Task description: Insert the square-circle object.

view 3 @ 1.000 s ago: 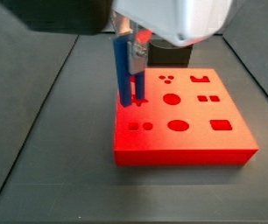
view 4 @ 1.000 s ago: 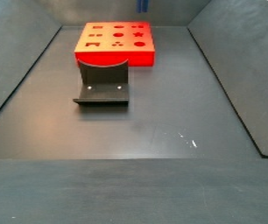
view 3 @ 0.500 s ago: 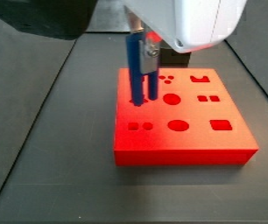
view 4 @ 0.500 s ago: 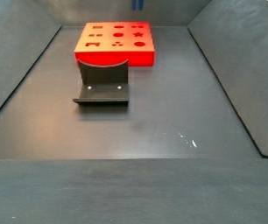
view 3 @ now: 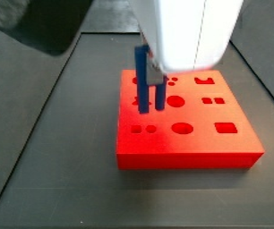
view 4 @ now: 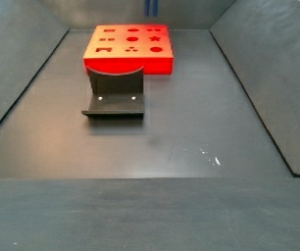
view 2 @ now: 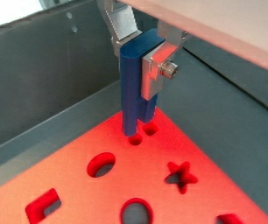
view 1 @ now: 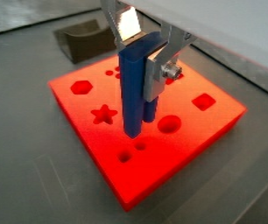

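Gripper (view 1: 146, 54) moving above the red block (view 1: 207, 122), clamped tight on the upper end of the square-circle object (view 1: 137, 87), so closed down to the peg's width with a silver finger (view 2: 160, 66) pressed against each side. Peg hanging straight down, blue, two prongs side by side, tips hovering above the block's top face around a pair of small holes in both wrist views (view 2: 137, 96); not actually in or touching. Same story in a side view (view 3: 148, 85), prongs upright over the block's (view 3: 187, 134) far-left holes. Dark fixture (view 4: 115, 98) just in front of the block (view 4: 129, 49) on the grey floor (view 4: 179, 147), nothing on it.
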Controlling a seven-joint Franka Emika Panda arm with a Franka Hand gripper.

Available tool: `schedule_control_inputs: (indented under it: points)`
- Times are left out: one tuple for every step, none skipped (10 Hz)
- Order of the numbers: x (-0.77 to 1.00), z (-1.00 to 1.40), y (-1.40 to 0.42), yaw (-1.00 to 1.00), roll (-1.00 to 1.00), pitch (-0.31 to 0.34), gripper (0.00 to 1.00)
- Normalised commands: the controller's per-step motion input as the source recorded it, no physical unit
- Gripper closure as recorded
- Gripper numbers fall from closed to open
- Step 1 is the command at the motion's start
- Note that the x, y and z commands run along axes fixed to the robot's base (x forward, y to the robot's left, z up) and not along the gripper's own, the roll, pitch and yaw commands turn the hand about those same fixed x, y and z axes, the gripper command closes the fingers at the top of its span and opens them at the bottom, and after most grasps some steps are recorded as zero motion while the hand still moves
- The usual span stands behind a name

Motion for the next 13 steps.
schedule_control_inputs:
  points:
    - [0.17,-0.27,-0.07,-0.49,0.0,0.364,1.0]
    - [0.29,-0.05,0.0,-0.39,0.05,0.331,1.0]
    - [0.0,0.0,0.0,0.0,0.02,0.0,1.0]
    - [-0.11,-0.18,0.0,0.0,0.0,-0.043,1.0]
    - [-0.07,-0.25,0.0,0.0,-0.05,-0.1,1.0]
    - [-0.12,-0.21,-0.01,0.0,0.0,-0.074,1.0]
    - [-0.12,-0.2,-0.07,0.0,0.0,-0.061,1.0]
    - [0.0,-0.19,-0.07,0.0,-0.03,-0.089,1.0]
    - [0.0,-0.14,0.0,0.0,0.0,-0.043,1.0]
    - [0.0,-0.13,0.0,-0.02,0.0,-0.004,1.0]
    - [0.0,-0.1,0.0,-0.04,0.0,0.0,1.0]
    - [0.0,-0.1,0.0,-0.04,0.0,0.0,1.0]
    - [0.0,-0.13,0.0,-0.04,0.0,0.0,1.0]
